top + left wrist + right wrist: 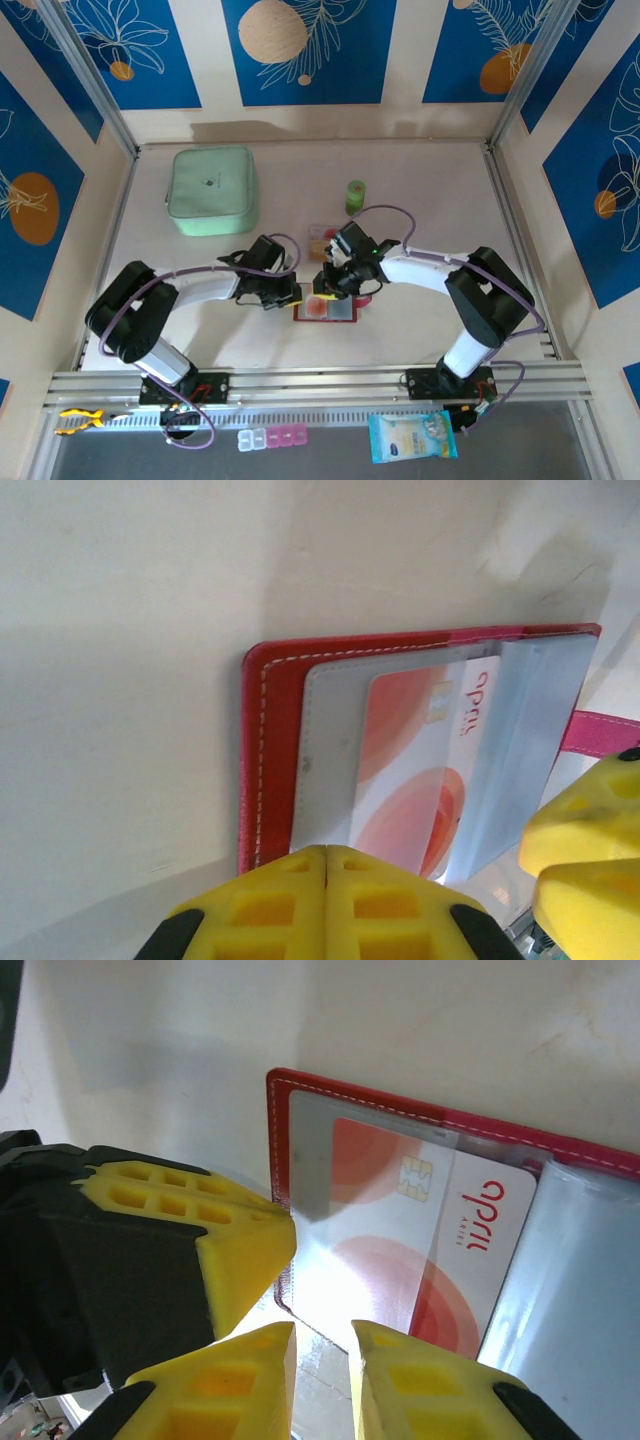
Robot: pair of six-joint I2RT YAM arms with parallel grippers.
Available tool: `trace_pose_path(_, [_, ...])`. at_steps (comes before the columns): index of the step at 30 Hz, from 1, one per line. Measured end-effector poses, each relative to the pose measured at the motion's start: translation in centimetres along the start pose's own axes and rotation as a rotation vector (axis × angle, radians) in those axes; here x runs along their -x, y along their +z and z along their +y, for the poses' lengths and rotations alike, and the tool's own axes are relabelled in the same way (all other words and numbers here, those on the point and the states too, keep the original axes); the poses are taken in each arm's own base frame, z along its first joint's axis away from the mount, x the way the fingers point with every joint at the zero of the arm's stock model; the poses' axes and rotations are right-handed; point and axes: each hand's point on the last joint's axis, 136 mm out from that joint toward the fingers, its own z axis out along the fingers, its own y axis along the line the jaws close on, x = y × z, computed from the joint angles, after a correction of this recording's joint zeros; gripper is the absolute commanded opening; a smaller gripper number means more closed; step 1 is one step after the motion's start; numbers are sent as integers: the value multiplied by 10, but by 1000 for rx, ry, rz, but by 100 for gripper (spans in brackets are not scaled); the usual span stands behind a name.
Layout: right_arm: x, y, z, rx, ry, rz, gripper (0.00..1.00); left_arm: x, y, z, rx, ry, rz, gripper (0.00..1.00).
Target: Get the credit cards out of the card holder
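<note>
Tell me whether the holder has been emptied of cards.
No, a card sits partly under the clear pocket of the holder.

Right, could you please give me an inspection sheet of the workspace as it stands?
Surface: beige table, no spills seen.
Job's things: red card holder lies open; one credit card sits partly in its clear pocket; another card lies on the table beyond it.
Clutter: mint-green pouch, green cylinder; pill box, wipes packet and yellow tool in front of the rail.
Hands: left hand shut, at the holder's edge; right hand narrowly open beside it, nothing seen between its jaws.
Cables: purple cables loop along both arms.
Surroundings: blue-and-cream patterned walls.
</note>
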Motion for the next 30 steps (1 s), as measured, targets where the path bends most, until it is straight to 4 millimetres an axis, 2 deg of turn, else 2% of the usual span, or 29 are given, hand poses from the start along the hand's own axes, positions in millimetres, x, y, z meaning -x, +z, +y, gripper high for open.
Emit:
trace_pose_path(9, [-2, -2, -12, -21, 27, -2, 25, 0, 2, -13, -25, 27, 3, 4])
trace_pose_path(18, [-5, -1, -18, -42, 39, 5, 26, -2, 12, -5, -5, 14, 21, 3])
trace_pose_path(30, [-10, 9, -33, -77, 66, 34, 29, -1, 12, -5, -5, 15, 20, 2])
